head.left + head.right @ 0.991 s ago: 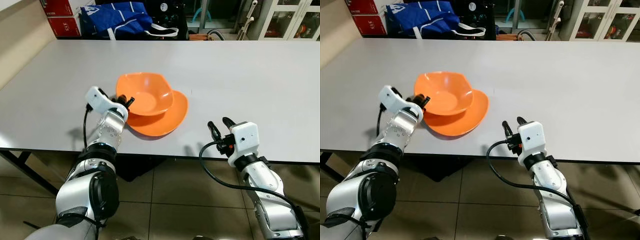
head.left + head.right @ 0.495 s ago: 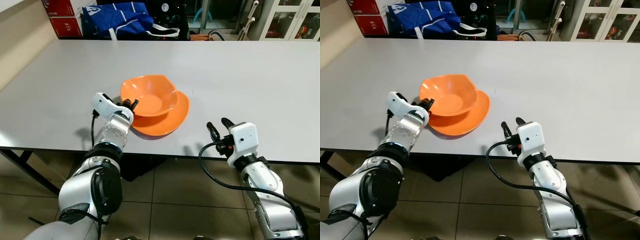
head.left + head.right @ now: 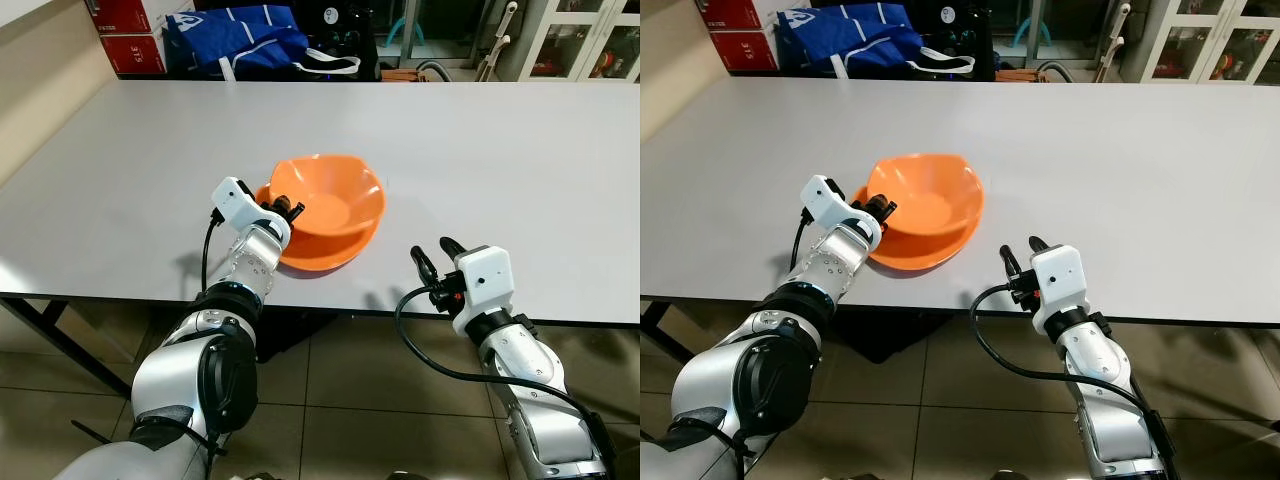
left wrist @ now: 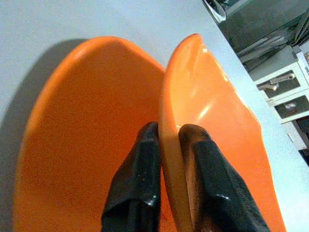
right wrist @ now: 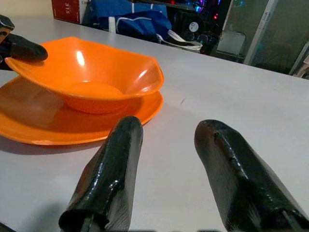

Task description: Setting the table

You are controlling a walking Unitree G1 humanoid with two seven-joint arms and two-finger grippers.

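Note:
An orange bowl (image 3: 335,195) rests in a wider orange plate (image 3: 318,256) near the front edge of the grey table (image 3: 500,150). My left gripper (image 3: 288,208) is shut on the bowl's near-left rim, one finger inside and one outside (image 4: 145,159). The bowl (image 4: 212,111) stands tilted over the plate (image 4: 82,125) in the left wrist view. My right gripper (image 3: 432,250) hovers open at the table's front edge, to the right of the dishes, with nothing between its fingers (image 5: 116,159). The bowl (image 5: 91,67) lies ahead of it.
A blue bag (image 3: 240,40) and red boxes (image 3: 125,35) sit beyond the table's far left corner. Glass-door cabinets (image 3: 590,40) stand at the far right. Tiled floor (image 3: 350,400) lies below the front edge.
My left gripper has carried the bowl to the right across the plate, so it now sits further over the plate's right side. The right arm has barely moved.

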